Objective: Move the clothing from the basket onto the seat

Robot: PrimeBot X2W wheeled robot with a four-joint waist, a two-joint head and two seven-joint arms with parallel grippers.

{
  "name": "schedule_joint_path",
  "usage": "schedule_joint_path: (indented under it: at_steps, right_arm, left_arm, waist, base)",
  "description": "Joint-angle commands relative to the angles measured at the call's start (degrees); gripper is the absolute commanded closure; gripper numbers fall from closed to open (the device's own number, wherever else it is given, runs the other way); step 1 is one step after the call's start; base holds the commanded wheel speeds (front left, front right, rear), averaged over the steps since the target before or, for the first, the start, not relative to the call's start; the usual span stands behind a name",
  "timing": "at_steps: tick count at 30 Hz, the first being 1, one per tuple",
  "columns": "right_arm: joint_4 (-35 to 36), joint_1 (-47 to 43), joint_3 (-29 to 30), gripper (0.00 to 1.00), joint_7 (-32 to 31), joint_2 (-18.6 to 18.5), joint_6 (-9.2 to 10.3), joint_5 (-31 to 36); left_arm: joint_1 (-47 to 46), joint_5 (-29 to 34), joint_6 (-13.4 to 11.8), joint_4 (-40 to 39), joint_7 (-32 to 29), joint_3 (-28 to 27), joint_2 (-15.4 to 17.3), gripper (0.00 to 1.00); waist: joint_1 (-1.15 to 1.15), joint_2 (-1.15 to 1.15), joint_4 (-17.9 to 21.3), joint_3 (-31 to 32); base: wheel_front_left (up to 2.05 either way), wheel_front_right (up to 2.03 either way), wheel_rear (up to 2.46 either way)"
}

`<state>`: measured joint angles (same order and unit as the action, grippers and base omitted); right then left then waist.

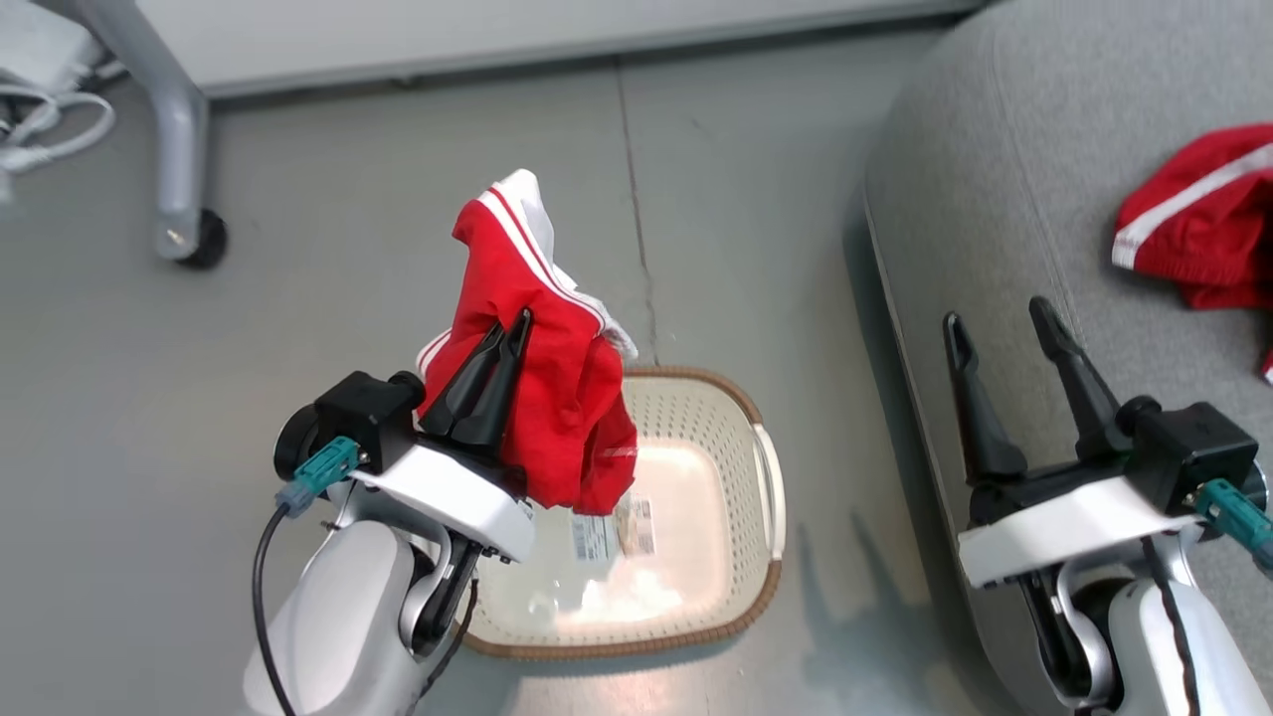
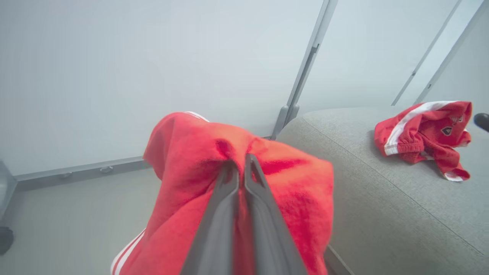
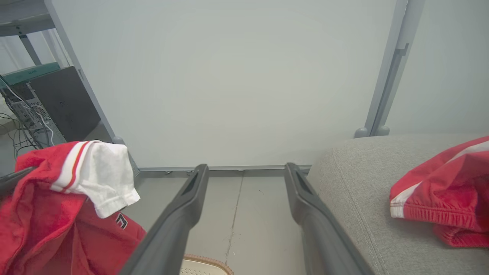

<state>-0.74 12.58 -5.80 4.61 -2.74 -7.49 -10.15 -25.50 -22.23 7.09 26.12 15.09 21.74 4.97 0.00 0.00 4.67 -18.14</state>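
Gripping a red garment (image 1: pixel 542 398), the left gripper (image 1: pixel 510 323) has both dark fingers pressed together on a pinched fold of the cloth. The garment hangs raised above the 10 o'clock part of the basket (image 1: pixel 766 477), white striped edge uppermost. Whether its lower hem touches the basket cannot be told.

The right gripper (image 1: pixel 997 315) stands with its fingers wide apart, holding and touching nothing. In the head view it hovers over the near edge of the seat (image 1: pixel 995 199).

The basket sits on the floor (image 1: pixel 328 199) at 6 o'clock in the head view, just beside the seat, which fills the 3 o'clock side. A second garment (image 1: pixel 1203 229), red with a white stripe, lies crumpled on the seat at 2 o'clock.

Obstructions: the held garment and the left forearm hide the basket's rim from 8 to 11 o'clock. The second garment is cut off by the frame edge at 3 o'clock. The print on the label sticker (image 1: pixel 607 532) on the basket's bottom is too small to read, and glare washes out the bottom around it.
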Motion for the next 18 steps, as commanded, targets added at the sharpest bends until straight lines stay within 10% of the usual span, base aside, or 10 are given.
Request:
schedule_joint_path:
  at_steps: [1, 18]
  right_arm:
    - [0.54, -1.38, 0.25, 0.0, -0.7, -0.33, -0.01, 0.09]
    - [2.25, -10.19, -1.04, 0.0, -4.42, -0.33, -0.01, -1.71]
  left_arm:
    - [1.56, -1.0, 0.35, -1.76, 0.1, -0.82, -0.05, 1.0]
    - [9.77, 0.25, -2.39, -15.88, -1.04, -1.94, 1.11, 1.0]
  waist:
    - [0.0, 0.0, -2.26, 4.6]
    - [0.0, 0.0, -1.77, 17.59]
  base:
    - [0.0, 0.0, 0.0]
    - [0.0, 0.0, 0.0]
